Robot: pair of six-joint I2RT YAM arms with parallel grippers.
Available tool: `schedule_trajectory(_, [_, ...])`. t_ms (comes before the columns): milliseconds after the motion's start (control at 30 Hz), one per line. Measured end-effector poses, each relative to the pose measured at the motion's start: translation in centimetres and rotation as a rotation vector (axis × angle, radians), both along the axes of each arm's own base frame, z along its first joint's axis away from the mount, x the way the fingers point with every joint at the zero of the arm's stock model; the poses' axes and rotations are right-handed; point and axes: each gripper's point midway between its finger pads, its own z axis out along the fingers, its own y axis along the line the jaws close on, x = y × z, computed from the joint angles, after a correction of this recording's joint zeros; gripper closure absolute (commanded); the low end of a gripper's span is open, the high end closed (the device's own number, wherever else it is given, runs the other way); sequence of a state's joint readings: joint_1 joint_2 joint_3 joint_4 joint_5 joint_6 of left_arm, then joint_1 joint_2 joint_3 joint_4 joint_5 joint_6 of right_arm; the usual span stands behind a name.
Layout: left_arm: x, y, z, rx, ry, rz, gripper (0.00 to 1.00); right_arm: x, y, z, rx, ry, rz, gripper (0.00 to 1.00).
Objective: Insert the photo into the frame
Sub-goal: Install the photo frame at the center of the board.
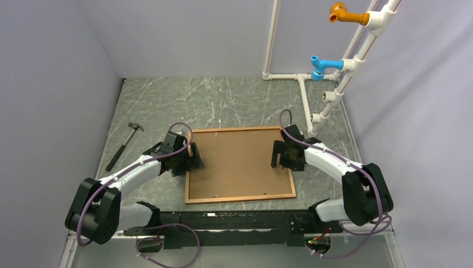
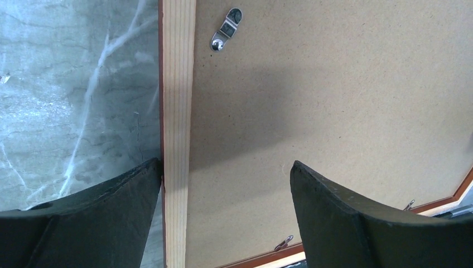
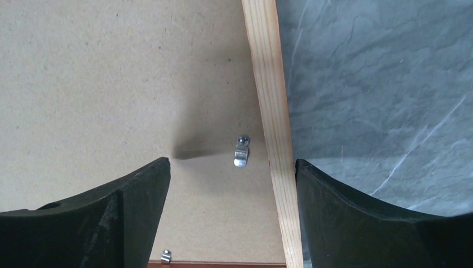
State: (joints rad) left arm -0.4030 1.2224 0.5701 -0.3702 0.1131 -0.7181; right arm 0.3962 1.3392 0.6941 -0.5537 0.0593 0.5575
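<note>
Holds left and right black jaws open, empty, astride thin reddish-brown wooden frame (image 1: 241,199) rails; finds flat brown backing board (image 1: 240,162) seated, photo unseen, perhaps beneath.

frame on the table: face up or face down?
Face down: the reddish-brown wooden picture frame shows its brown backing board and silver turn clips.

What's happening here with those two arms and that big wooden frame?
Two robot arms are working on a picture frame lying face down on the table, its brown backing board facing up, with small metal clips near the edge. The left gripper straddles the frame's left rail and the right gripper its right rail; both are open, gripping nothing. No photo is in sight.
</note>
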Motion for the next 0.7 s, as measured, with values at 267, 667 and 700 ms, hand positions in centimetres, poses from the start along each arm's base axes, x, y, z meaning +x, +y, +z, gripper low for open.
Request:
schedule_trajectory(267, [0.1, -0.1, -0.1, -0.002, 0.0, -0.003, 0.14, 0.2, -0.4, -0.7, -0.036, 0.026, -0.004, 0.43])
schedule_trajectory(667, [0.2, 0.1, -0.2, 0.014, -0.006, -0.016, 0.15, 0.0, -2.7, -0.3, -0.146, 0.024, 0.024, 1.0])
schedule_trajectory(700, [0.2, 0.1, -0.2, 0.014, -0.007, -0.017, 0.15, 0.0, -2.8, -0.3, -0.148, 0.024, 0.028, 1.0])
